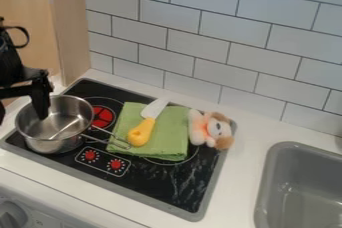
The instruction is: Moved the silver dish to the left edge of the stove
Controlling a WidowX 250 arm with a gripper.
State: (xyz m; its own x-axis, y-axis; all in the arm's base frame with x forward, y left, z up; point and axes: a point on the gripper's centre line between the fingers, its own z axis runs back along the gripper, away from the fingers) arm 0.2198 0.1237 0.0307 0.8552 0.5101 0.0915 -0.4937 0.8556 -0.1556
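- Noted gripper (23,112) spread wide at pot (55,145).
- Found silver pot at left edge of stove (182,178), handle toward green cloth (172,134).
- Listed knife (141,132) on cloth, toy dog (215,128) just beside.

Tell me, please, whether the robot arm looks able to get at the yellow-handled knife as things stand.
Probably yes: the knife lies uncovered on the green cloth, though the gripper would need to clear the silver pot, whose handle ends close by.
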